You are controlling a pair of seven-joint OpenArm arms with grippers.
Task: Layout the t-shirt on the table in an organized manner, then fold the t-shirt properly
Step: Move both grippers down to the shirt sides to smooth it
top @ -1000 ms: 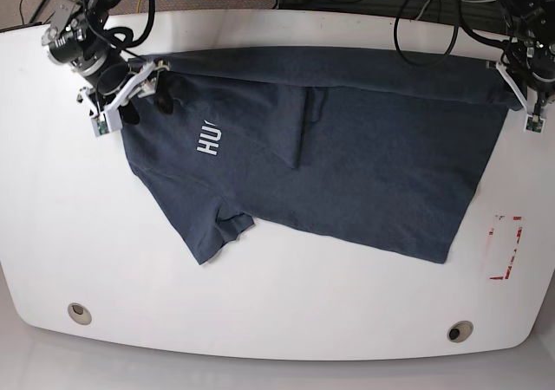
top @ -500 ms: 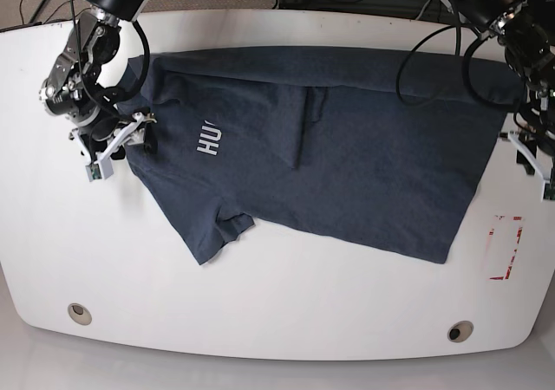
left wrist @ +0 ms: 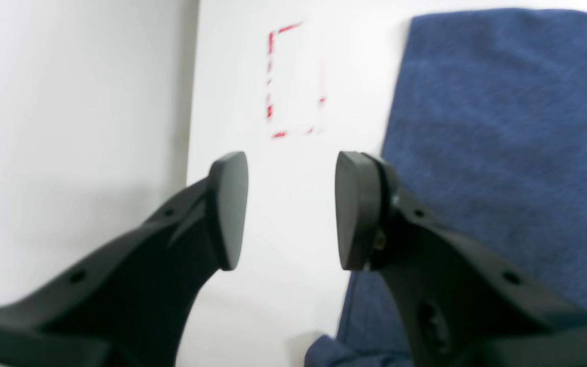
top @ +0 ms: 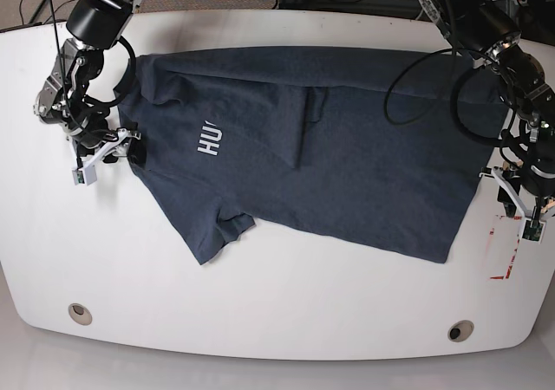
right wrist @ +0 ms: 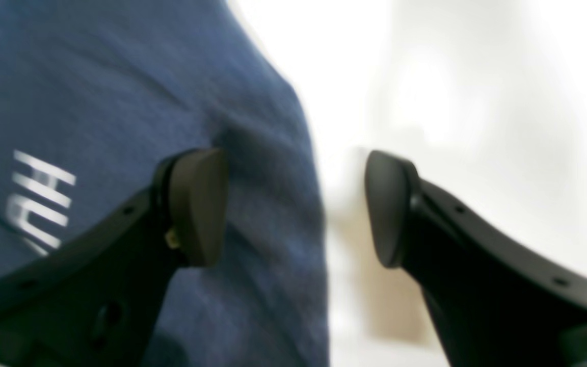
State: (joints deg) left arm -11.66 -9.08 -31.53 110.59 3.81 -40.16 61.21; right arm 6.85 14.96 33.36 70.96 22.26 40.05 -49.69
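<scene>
On the white table [top: 260, 312], a dark blue t-shirt [top: 347, 165] lies spread across the far half, its white lettering [top: 209, 139] facing up, one sleeve [top: 217, 230] pointing toward the near edge and a long crease [top: 303, 130] running down the middle. The right gripper [top: 102, 154] hangs at the shirt's edge beside the lettering, jaws parted with nothing between them; its wrist view shows the cloth's border lying under the gap. The left gripper [top: 517, 201] hovers beside the opposite edge, just above a red-outlined mark [top: 506, 244], jaws likewise apart and empty, with bare tabletop between its pads [left wrist: 230, 209]. The garment looks light, limp and prone to bunching, so it will likely drag and wrinkle rather than slide as one piece. The soundest holds appear to be pinches at the hem corners and shoulder seams, both arms pulling outward together to flatten that crease.
</scene>
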